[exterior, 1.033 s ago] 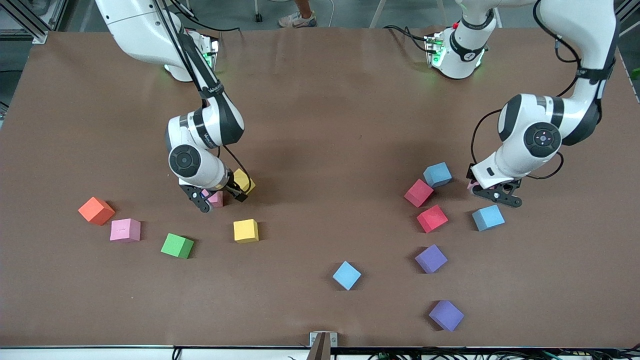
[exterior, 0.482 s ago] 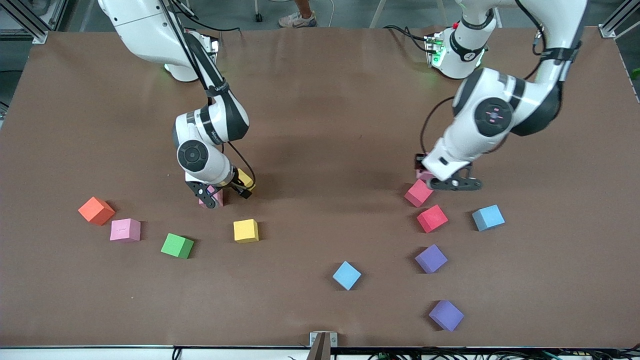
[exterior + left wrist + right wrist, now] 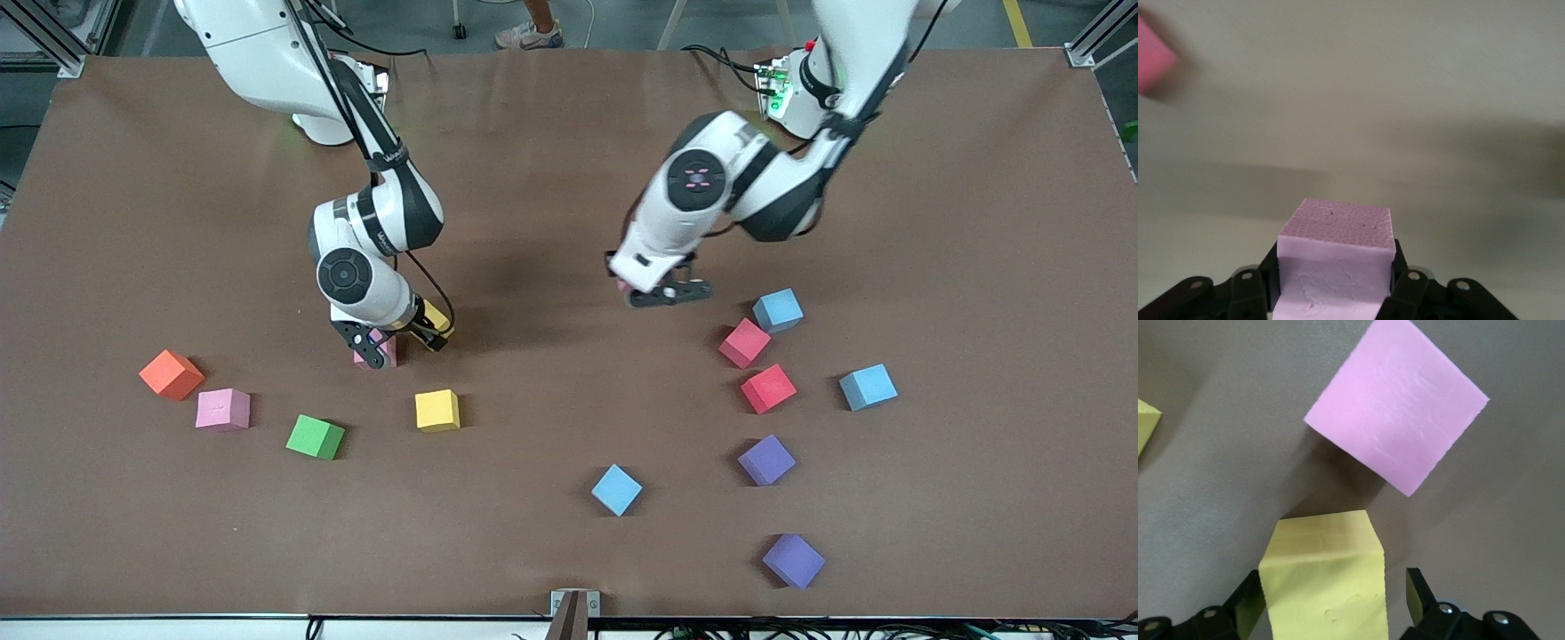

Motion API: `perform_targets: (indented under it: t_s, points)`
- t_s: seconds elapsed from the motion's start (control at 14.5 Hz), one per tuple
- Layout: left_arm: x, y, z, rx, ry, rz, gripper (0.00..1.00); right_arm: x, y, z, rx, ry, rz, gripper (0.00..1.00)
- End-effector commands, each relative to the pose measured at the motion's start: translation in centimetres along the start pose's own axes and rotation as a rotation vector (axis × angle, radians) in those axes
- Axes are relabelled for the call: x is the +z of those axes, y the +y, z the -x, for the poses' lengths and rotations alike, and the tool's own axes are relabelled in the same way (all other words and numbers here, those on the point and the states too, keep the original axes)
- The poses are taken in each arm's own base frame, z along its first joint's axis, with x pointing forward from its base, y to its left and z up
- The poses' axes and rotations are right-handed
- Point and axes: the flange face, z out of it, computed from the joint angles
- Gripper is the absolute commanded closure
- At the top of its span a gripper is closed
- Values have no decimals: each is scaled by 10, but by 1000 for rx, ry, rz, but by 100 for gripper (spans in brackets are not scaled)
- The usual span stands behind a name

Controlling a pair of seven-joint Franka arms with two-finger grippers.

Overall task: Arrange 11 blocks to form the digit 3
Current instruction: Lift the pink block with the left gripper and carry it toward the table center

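1. I read the table as a clock in the front view, with the arm bases at 12.
2. The left gripper (image 3: 655, 290) hangs over bare table just off centre toward 1 o'clock. From the front I see only a sliver of pink there. The left wrist view shows the jaws clamped on a pink block (image 3: 1337, 250).
3. The right gripper (image 3: 397, 340) is low, toward 9 o'clock from centre. Its wrist view shows the fingers (image 3: 1421, 590) spread around a yellow block (image 3: 1321, 587), with a gap on one side, so nothing is gripped. A second pink block (image 3: 1398, 407) lies just beside it.
4. Only the front view shows the spread: a green block (image 3: 315, 436) at 8 o'clock, a red block (image 3: 768, 388) at 3 and a purple block (image 3: 793, 560) at 5.
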Motion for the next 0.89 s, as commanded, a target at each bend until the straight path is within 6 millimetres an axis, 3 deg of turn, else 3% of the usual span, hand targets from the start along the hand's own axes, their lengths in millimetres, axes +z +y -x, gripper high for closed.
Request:
perform_targets:
  t_s: [0.0,0.14,0.28,0.34,0.48,0.83]
  points:
    - [41,58,2,-101,-9,-4,66,2,4,2,21,-6,-11,32]
    - [60,78,21,-138,5,-24,66,2,5,1,22,-8,-8,49]
    - [72,85,40,-144,4,-45,66,-1,4,-2,28,-10,-10,61]
    - [76,88,48,-143,5,-53,66,-4,2,-3,42,-11,-18,63]
    - [87,97,75,-119,0,-71,66,-17,-16,19,91,-3,-39,68]
    - [129,98,138,-6,45,-147,66,-35,-14,11,78,-9,-18,77]
